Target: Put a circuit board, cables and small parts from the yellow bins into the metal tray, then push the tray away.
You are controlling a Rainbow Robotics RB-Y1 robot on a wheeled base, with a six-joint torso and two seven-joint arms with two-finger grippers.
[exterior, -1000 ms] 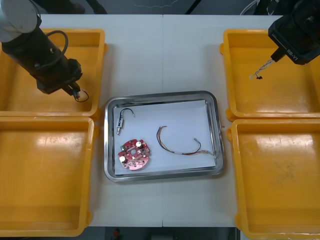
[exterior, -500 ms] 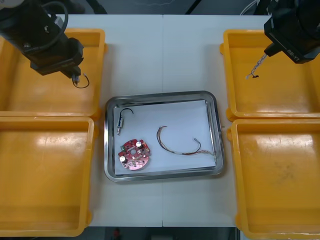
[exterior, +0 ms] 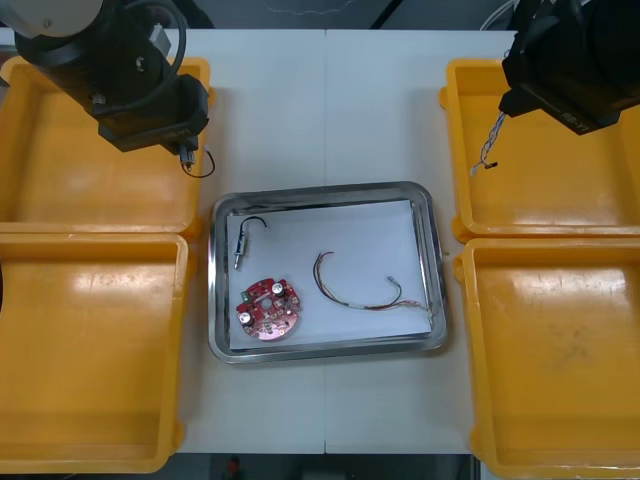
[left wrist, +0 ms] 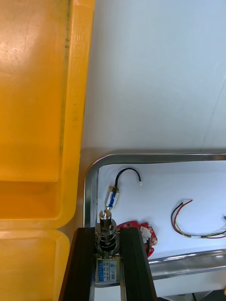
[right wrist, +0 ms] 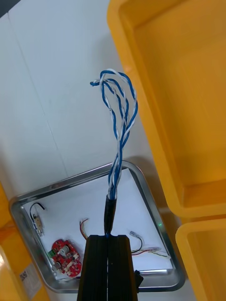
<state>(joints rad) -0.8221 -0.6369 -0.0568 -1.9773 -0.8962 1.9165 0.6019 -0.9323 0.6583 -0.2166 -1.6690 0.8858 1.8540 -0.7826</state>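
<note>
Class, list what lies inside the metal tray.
Inside the metal tray: a red circuit board, a black cable, a red and yellow cable. A white lining covers its floor. The left tool and right tool hold more outside it.

In the white-lined metal tray (exterior: 325, 188): a round red circuit board (exterior: 267, 309) at the near left corner, a small metal part (exterior: 241, 247) toward the far left, and a red and yellow cable (exterior: 355, 292) mid-tray. The right gripper (right wrist: 108, 237) pinches a twisted blue and white cable (right wrist: 120, 127); the left gripper (left wrist: 107, 230) pinches a second metal part (left wrist: 105, 221).

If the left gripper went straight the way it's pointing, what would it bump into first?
Probably the metal tray, near the black cable lying in it. The left gripper holds a small metal part; depth is unclear.
</note>
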